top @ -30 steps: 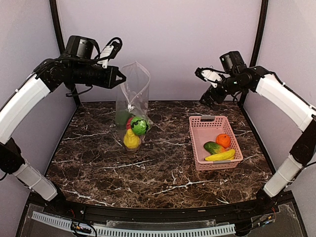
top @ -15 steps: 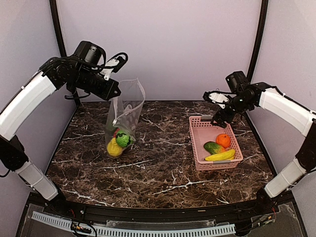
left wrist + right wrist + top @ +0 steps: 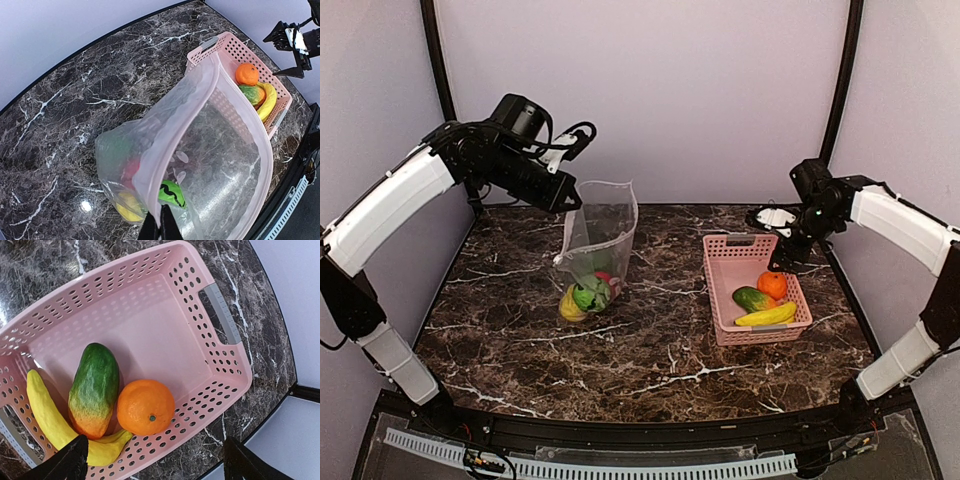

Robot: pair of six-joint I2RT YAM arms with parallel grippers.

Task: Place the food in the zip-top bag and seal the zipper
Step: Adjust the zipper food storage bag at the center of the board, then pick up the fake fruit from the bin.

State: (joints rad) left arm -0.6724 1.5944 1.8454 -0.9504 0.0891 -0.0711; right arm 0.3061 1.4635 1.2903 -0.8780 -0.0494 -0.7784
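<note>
Down at the bottom of the bag lies some of the food: a yellow, a green and a red piece. They are blurred by the plastic, so I would not name them more closely. That end looks to rest on the tabletop, left of centre. The bag's mouth is lifted and gapes toward the basket. The zipper runs round the mouth as a pale pink band, unsealed.

The left claw is clamped tight on one spot of that rim and holds nothing else. An orange, a mango and a banana wait in the basket's near end. The orange touches both of the others. The right claw hangs just above them, fingers spread wide and empty.

The bag's single pinch is the weak point. With only one spot held, the floppy mouth could sag or fold shut, and a dropped piece would then bounce off onto the tabletop. Tilting the bag lower could let the pieces inside roll out.

In the basket, the round, glossy orange could squirt from the fingers. A finger might catch the banana beneath or the basket wall and drag the basket along.
</note>
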